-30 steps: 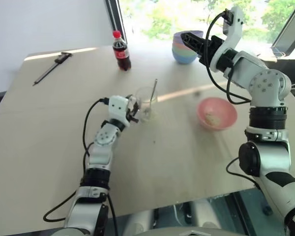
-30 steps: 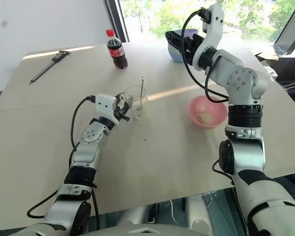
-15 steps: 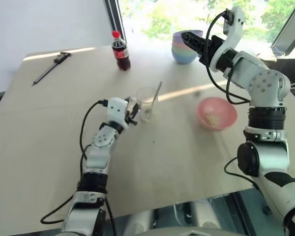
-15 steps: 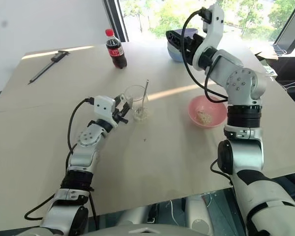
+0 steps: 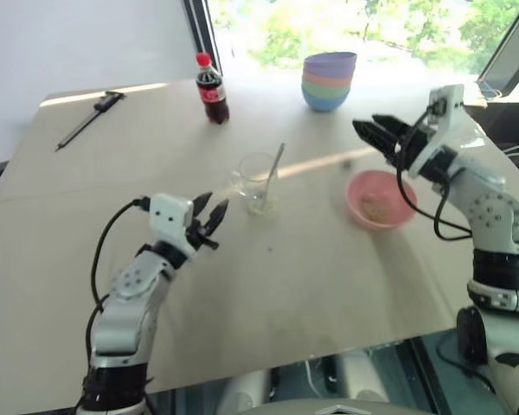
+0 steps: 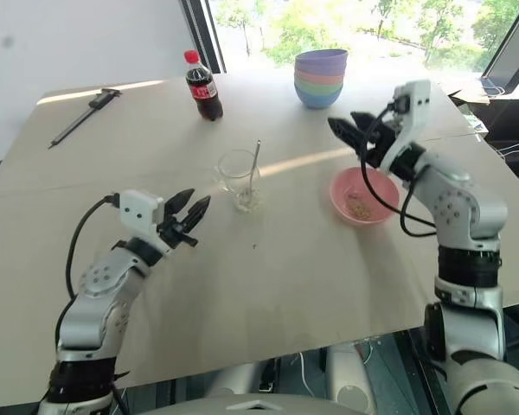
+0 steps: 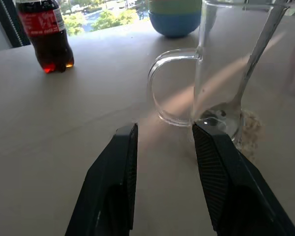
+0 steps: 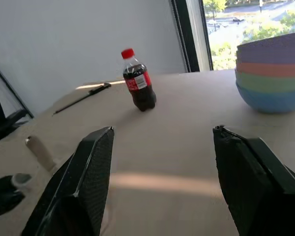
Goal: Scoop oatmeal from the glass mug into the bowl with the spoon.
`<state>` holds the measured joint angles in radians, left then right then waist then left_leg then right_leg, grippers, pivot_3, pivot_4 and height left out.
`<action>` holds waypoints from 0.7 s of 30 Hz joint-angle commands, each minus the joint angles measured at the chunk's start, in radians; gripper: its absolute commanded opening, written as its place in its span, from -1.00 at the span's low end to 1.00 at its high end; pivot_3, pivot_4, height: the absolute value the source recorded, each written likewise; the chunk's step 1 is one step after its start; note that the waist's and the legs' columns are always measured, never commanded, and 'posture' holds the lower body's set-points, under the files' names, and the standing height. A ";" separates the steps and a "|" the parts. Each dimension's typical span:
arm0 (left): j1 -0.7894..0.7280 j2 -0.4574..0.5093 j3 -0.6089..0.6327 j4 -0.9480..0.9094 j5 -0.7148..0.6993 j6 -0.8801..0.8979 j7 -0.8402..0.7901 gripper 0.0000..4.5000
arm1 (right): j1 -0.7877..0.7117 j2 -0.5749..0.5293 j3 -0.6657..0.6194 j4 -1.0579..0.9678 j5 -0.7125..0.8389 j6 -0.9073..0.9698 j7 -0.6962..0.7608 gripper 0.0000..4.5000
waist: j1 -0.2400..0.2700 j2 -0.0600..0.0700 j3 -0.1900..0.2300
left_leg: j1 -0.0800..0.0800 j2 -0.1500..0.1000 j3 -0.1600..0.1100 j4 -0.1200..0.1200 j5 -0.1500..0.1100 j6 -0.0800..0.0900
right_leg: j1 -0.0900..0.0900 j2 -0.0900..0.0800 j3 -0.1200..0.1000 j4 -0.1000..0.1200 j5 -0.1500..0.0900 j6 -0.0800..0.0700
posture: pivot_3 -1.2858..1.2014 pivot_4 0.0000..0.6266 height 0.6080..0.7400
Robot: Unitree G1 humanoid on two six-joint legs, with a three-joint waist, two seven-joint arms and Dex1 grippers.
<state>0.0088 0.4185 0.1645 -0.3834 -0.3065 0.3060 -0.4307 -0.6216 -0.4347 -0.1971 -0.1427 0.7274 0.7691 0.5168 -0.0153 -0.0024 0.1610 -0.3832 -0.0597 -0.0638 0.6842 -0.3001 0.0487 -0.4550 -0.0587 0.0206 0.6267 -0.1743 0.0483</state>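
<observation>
Two grippers hover over the table, both parted and empty: the left gripper (image 5: 209, 210) sits just short of the glass mug (image 5: 256, 180), whose handle faces its fingertips, with the spoon (image 5: 272, 171) leaning inside. The right gripper (image 5: 376, 131), spread wide, hangs above and just behind the pink bowl (image 5: 380, 200), which holds oatmeal (image 5: 377, 207).

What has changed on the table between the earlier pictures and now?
The left hand has let go of the glass mug and pulled back, open. The right hand came down from beside the stacked bowls to above the pink bowl. Mug, spoon, bottle stayed.
</observation>
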 commanded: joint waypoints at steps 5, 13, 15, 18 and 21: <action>0.265 0.063 0.026 -0.235 -0.021 0.052 -0.048 -0.19 | 0.341 -0.010 -0.018 -0.394 0.109 -0.031 0.056 0.44 | 0.006 0.000 0.000 | 0.002 0.001 -0.001 0.000 0.000 0.000 | 0.004 0.000 0.001 -0.002 0.000 0.000 | 0.03 -0.52 1.00; 0.443 0.019 0.028 -0.225 0.026 -0.116 -0.078 -0.19 | 0.696 -0.132 0.107 -0.371 -0.156 -0.345 0.297 0.44 | 0.011 -0.001 0.000 | 0.005 0.001 0.001 0.001 -0.003 0.004 | 0.008 0.000 -0.002 -0.003 -0.001 0.000 | 0.03 -0.52 1.00; 0.458 0.019 0.028 -0.200 0.041 -0.158 -0.089 -0.19 | 0.741 -0.142 0.116 -0.326 -0.193 -0.413 0.336 0.44 | 0.013 -0.001 0.000 | 0.006 0.001 0.001 0.001 -0.003 0.004 | 0.008 0.002 -0.001 -0.003 -0.001 0.000 | 0.03 -0.52 1.00; 0.479 0.024 0.016 -0.157 0.042 -0.203 -0.122 -0.19 | 0.765 -0.146 0.113 -0.263 -0.217 -0.474 0.373 0.44 | 0.010 -0.001 0.000 | 0.009 0.003 0.003 0.001 -0.003 0.004 | 0.011 0.004 0.000 -0.003 -0.001 0.000 | 0.03 -0.52 1.00; 0.479 0.009 0.022 -0.133 0.016 -0.207 -0.129 -0.19 | 0.756 -0.136 0.111 -0.229 -0.219 -0.480 0.366 0.44 | 0.008 -0.001 0.000 | 0.010 0.003 0.004 0.001 -0.003 0.004 | 0.011 0.004 0.001 -0.003 -0.001 0.001 | 0.03 -0.52 1.00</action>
<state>0.4862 0.4338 0.1847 -0.5109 -0.2734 0.1227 -0.5522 0.1449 -0.5732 -0.0752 -0.3678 0.5048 0.3136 0.8748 -0.0076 -0.0038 0.1612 -0.3737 -0.0564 -0.0601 0.6856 -0.3029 0.0530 -0.4435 -0.0545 0.0213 0.6241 -0.1754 0.0489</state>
